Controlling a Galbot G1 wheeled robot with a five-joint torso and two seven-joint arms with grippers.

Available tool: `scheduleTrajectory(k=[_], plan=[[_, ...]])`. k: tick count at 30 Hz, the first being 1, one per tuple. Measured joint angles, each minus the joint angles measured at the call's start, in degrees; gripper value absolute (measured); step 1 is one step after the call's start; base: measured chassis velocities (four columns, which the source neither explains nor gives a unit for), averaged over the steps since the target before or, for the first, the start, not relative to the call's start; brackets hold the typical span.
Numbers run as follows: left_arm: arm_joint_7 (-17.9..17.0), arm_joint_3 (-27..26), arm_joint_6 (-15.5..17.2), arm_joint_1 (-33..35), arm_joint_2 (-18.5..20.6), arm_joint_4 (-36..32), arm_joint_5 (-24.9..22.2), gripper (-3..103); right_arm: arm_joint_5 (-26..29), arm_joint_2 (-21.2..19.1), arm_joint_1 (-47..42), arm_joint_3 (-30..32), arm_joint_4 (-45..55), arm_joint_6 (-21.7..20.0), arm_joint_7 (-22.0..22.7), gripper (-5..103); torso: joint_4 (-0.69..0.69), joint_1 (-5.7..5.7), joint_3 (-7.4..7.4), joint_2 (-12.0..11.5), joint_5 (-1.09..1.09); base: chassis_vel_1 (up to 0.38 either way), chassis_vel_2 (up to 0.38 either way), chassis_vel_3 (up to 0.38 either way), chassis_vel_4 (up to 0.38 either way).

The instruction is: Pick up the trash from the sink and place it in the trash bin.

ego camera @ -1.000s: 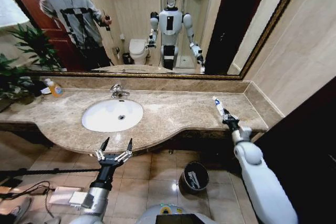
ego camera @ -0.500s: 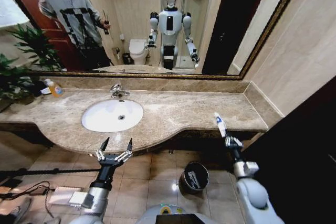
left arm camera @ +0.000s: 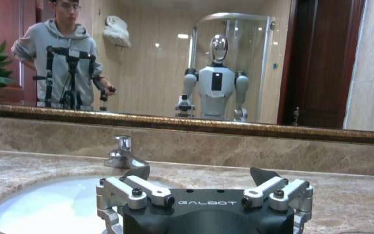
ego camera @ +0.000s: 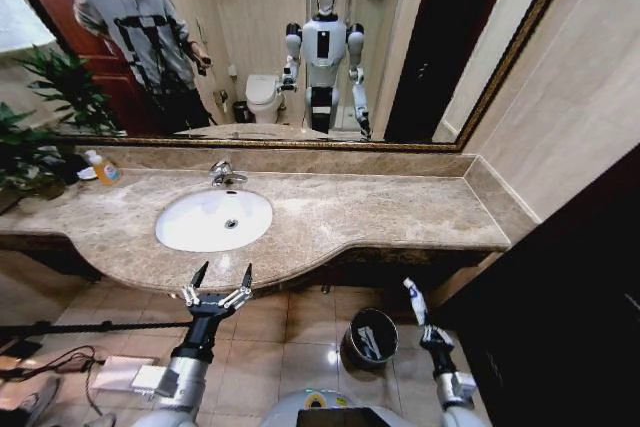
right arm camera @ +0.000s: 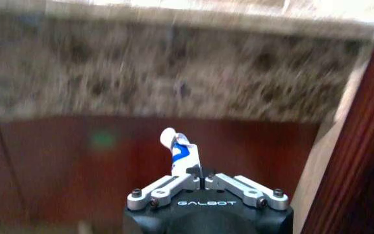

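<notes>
At lower right of the head view, the right end effector [ego camera: 424, 323] grips a white, blue-marked tube [ego camera: 414, 299], just right of the black trash bin [ego camera: 369, 337]. Left end effector [ego camera: 221, 283] spreads wide below the sink [ego camera: 213, 219].

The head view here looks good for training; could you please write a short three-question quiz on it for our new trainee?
1. True or false: the right end effector is shut on a white tube with blue marks.
2. Where is the trash bin? A) on the counter B) on the floor below the counter C) inside the sink
3. Fill in: the left end effector sits in front of the sink with its fingers ____.

Key: 1 true; 2 B; 3 open.
</notes>
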Motion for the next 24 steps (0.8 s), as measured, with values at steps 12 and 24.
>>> scheduleTrajectory(k=[12,24], plan=[[0.0,0.0,0.0,0.0,0.0,0.0,0.0,100,-13.22,0.09,10.51,-1.9,-21.71,-5.24,-2.01,0,0.0,0.01,0.0,0.0,0.01,0.0,0.0,0.0,0.0],[0.0,0.0,0.0,0.0,0.0,0.0,0.0,100,-16.53,0.8,20.3,-2.75,-33.5,-13.47,-2.79,0,0.01,0.01,0.01,0.0,0.0,0.0,0.0,0.0,0.0]])
